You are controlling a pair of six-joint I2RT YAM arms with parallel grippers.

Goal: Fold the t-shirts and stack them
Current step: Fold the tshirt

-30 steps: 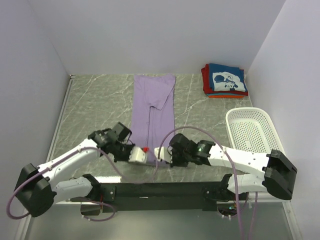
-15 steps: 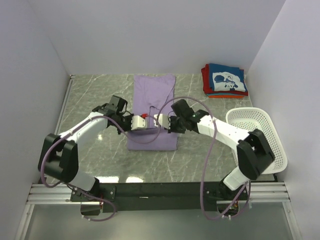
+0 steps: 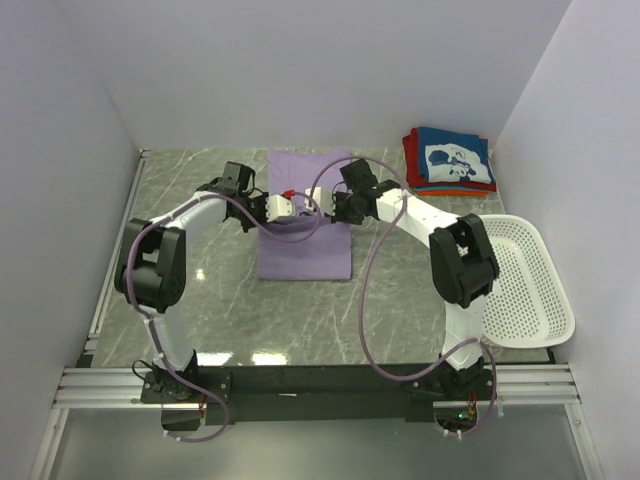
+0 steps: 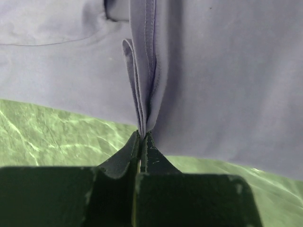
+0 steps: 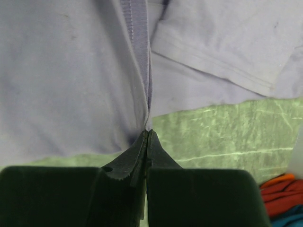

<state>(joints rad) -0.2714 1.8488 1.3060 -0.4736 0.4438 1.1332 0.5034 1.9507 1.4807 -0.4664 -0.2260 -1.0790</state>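
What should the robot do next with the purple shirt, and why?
Probably carry the pinched hem toward the far edge before lowering it: the left gripper and right gripper are both shut on the lavender shirt, and the held hem looks short of that edge.

The left arm and right arm reach forward, wrists turned inward. The left pincer and right pincer sit apart, each clamped on the lavender-purple cloth t-shirt.

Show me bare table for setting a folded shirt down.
Free: the table strip between the purple shirt and the near edge. Crowded: the right side, with the shirt stack and the basket.
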